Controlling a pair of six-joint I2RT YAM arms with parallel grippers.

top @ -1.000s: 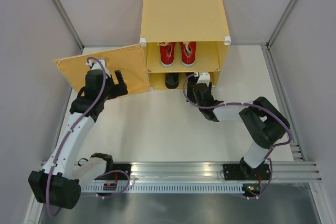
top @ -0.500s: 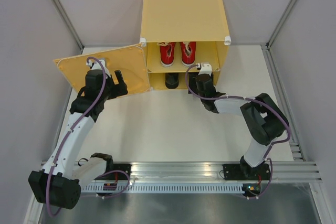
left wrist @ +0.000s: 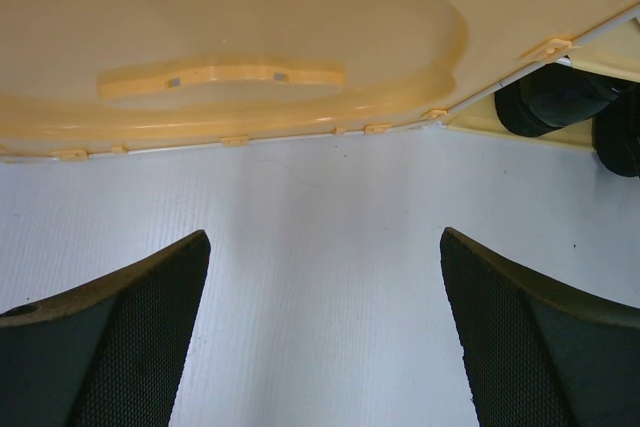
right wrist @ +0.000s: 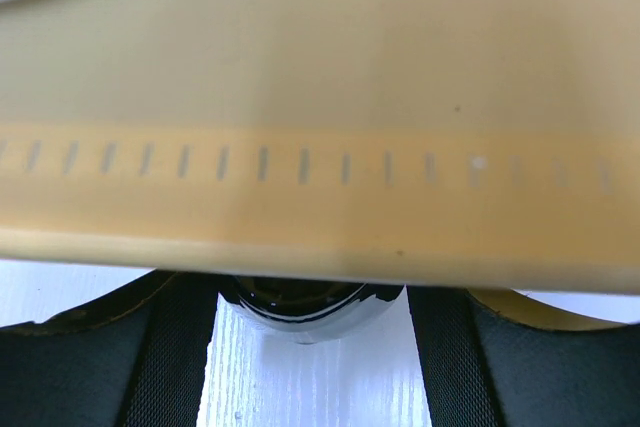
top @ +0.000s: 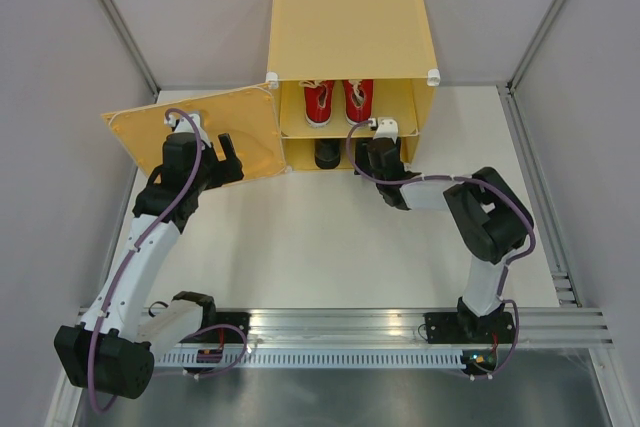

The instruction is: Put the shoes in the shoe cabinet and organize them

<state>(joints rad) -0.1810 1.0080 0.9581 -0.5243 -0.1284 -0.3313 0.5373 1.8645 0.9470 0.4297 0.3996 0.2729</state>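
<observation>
- Since the earlier frames the right gripper (right wrist: 312, 292) has gone further forward, into the mouth of the lower compartment of the cabinet (top: 350, 27), and the elbow of that arm has swung a little to the left. The left arm has not moved.
- Its fingers (right wrist: 110, 367) are closed on a black dress shoe (right wrist: 300, 305). In the right wrist view the glossy end of this shoe fills the gap between them.
- This shoe sits low in the mouth of the compartment, just under the front edge of the shelf (right wrist: 320, 167), on the right side.
- A second black shoe (top: 326, 155) stands in the same lower compartment, to the left of the gripper and near to it.
- On the shelf above, the red sneakers (top: 358, 99) stand side by side, with their white laces towards the back.
- The left gripper (left wrist: 322, 237) is spread wide and holds nothing. It hovers over the white table (top: 300, 237), just in front of the door (top: 255, 132).
- The door is swung fully open to the left of the cabinet, and its embossed inner side faces this gripper.
</observation>
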